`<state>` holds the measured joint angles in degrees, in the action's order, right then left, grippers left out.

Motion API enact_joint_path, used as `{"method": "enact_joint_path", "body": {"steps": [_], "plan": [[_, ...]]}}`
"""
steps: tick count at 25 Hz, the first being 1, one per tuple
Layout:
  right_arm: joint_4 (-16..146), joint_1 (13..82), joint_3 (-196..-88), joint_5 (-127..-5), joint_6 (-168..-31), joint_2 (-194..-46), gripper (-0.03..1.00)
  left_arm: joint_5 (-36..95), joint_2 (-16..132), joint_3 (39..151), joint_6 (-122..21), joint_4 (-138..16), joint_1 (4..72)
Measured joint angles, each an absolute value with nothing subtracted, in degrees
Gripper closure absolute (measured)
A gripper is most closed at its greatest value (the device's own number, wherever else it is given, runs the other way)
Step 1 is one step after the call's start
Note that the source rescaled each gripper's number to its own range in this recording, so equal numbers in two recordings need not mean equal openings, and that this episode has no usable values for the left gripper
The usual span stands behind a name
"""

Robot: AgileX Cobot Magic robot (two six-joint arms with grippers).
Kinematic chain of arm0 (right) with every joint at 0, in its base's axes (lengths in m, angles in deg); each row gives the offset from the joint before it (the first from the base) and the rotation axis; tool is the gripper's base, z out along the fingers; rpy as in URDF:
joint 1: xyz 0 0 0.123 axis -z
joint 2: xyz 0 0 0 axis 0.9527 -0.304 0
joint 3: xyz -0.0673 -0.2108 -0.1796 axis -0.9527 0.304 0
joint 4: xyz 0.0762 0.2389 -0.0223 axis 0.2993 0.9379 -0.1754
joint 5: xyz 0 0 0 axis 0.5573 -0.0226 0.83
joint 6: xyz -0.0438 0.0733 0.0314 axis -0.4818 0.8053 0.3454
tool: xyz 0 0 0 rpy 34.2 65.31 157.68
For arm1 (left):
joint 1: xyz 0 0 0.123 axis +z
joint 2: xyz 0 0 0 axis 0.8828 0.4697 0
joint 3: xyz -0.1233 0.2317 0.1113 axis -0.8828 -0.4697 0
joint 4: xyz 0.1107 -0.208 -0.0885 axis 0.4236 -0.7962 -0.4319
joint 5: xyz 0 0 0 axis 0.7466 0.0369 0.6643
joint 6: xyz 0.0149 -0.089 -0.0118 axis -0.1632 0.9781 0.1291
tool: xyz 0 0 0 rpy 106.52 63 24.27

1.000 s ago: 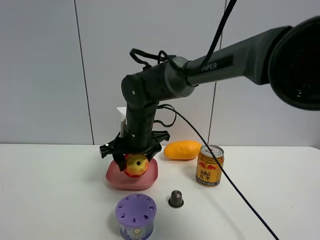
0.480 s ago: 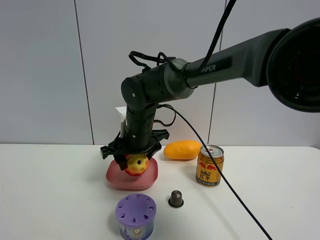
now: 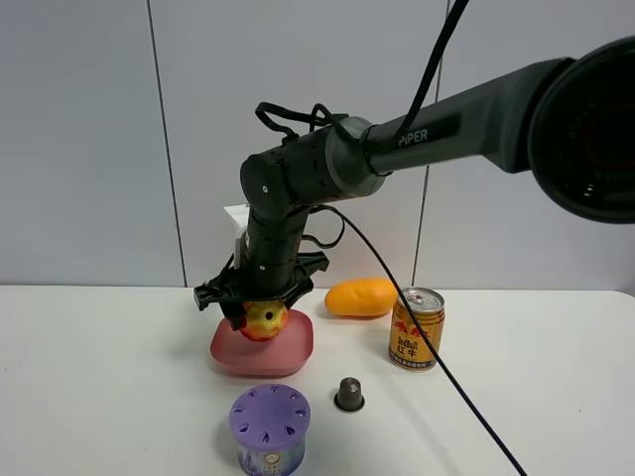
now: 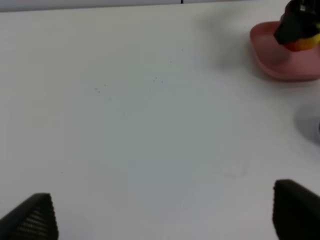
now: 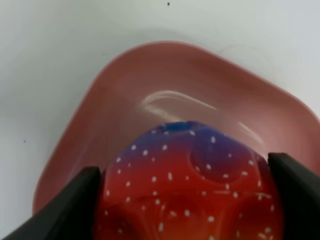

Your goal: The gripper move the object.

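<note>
My right gripper [image 3: 263, 315] is shut on the red-and-yellow toy apple [image 3: 264, 320] and holds it just above the pink bowl [image 3: 288, 355]. In the right wrist view the apple [image 5: 190, 185] fills the space between the two black fingers [image 5: 62, 207], with the bowl [image 5: 125, 85] below it. My left gripper [image 4: 165, 215] is open and empty over bare white table; only its fingertips [image 4: 35, 215] show. In the left wrist view the bowl [image 4: 272, 57] and the apple [image 4: 305, 44] appear far off.
An orange-yellow mango [image 3: 362, 297] lies behind the bowl to the right. A gold drink can [image 3: 416, 329] stands right of it. A purple-lidded container [image 3: 269, 426] and a small dark capsule [image 3: 348, 394] sit in front of the bowl.
My right gripper has moved the apple a little to the left above the bowl. Nothing else has moved.
</note>
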<state>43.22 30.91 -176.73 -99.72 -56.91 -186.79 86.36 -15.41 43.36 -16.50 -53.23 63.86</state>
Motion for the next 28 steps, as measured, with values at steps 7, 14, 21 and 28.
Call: {"method": "enact_joint_path", "body": {"steps": [7,14,21,28], "plan": [[43.2,30.9,-176.7,-101.3,-58.5,-188.2,0.83,86.4,-15.4,43.4,-16.5,-53.2,63.9],[43.2,30.9,-176.7,-103.4,-59.4,-188.2,0.53,86.4,-15.4,43.4,-16.5,-53.2,63.9],[43.2,30.9,-176.7,-109.5,-59.5,-183.3,0.52,86.4,-15.4,43.4,-16.5,-53.2,63.9],[43.2,30.7,-176.7,-114.1,-59.6,-169.1,0.52,86.4,-15.4,43.4,-16.5,-53.2,63.9]]}}
